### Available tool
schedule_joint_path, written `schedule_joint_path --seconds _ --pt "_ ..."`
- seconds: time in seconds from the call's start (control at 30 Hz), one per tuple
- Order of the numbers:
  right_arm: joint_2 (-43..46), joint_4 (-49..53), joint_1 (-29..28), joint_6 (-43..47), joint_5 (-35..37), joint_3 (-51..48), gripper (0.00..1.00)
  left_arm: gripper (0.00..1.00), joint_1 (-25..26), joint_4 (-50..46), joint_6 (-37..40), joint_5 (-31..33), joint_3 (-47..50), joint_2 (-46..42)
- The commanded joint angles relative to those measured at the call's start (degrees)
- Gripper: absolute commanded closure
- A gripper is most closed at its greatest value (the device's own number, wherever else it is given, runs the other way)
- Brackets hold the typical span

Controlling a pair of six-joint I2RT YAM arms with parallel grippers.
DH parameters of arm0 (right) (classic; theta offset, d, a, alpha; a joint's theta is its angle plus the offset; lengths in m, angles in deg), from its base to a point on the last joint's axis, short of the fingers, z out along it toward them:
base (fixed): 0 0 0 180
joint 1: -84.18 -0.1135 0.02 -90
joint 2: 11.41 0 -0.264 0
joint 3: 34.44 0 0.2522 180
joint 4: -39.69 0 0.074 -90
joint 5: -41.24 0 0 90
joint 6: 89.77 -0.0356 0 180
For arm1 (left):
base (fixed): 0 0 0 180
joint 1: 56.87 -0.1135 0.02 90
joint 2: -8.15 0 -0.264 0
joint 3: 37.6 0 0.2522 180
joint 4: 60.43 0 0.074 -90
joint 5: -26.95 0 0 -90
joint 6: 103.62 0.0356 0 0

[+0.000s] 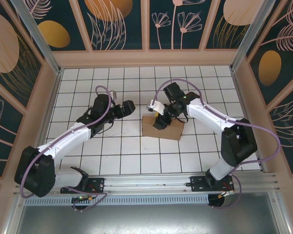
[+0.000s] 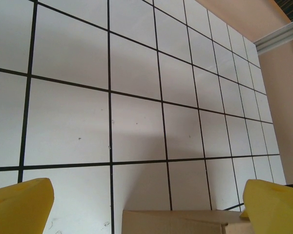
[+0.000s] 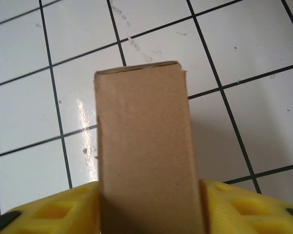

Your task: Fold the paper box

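Observation:
The paper box [image 1: 168, 128] is a brown cardboard rectangle lying near the middle of the tiled floor. My right gripper [image 1: 159, 120] comes down on the box's left part. In the right wrist view a narrow upright panel of the paper box [image 3: 142, 146] stands between the yellow fingers [image 3: 58, 207], which press on both of its sides; the right gripper [image 3: 149, 207] is shut on it. My left gripper [image 1: 129, 107] hovers left of the box, apart from it. In the left wrist view the left gripper [image 2: 146, 207] is open, with its fingers [image 2: 20, 204] wide apart and the paper box's edge [image 2: 178, 221] low between them.
The white tiled floor [image 1: 112, 146] is ringed by dark patterned walls in pale wooden frames [image 1: 146, 58]. An aluminium rail [image 1: 151, 184] carrying both arm bases runs along the near edge. The right arm [image 1: 219, 122] arches over the floor's right half.

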Motion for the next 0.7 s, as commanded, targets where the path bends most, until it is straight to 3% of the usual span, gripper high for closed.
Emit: schedule_joint_path --seconds 0.0,0.2,0.27,0.43,0.67 --pt "1.2 1.4 -0.8 0.8 1.7 1.9 0.57 0.02 -0.4 -0.1 1.8 -0.1 0.4 -1.1" --pt "4.2 -1.9 -2.3 -0.7 7.2 1.7 0.61 0.01 -0.7 0.4 1.9 -0.1 0.6 -0.8" --pt "4.8 -3.4 -3.4 -1.0 10.8 2.5 0.61 0.01 -2.3 4.3 -0.1 -5.0 2.2 -0.9" --pt "2.9 -10.9 -8.0 -0.2 25.1 5.0 0.61 0.01 -8.2 8.7 -3.5 -7.7 6.0 -2.3" --pt "-3.0 -34.7 -15.7 9.8 45.1 1.0 0.65 0.02 -16.5 8.2 -4.7 -8.0 13.2 -7.1"
